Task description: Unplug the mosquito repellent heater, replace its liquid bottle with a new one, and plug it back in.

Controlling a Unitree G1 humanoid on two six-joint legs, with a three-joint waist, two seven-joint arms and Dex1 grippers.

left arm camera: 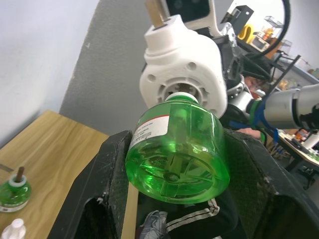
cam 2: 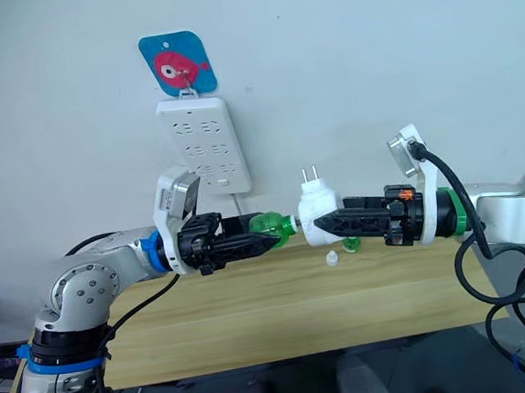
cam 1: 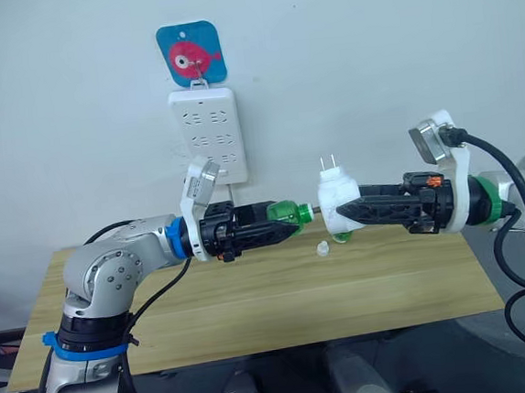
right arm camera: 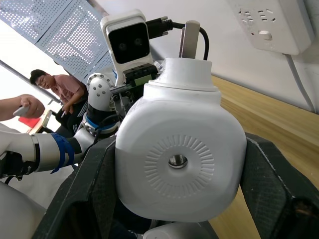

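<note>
1. Right gripper clamps the small white rounded plastic heater above the wooden table, prongs up.
2. Left gripper pinches the green translucent liquid bottle, lying horizontal, neck at the heater's socket.
3. Left wrist view also catches a second green bottle standing on the table.

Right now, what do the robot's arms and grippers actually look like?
Both arms are silver-grey metal with black cables. The left arm has blue rings at its joints, the right arm green ones. Each wrist carries a white bracket with a small camera. The left gripper and right gripper each have two black fingers.
</note>
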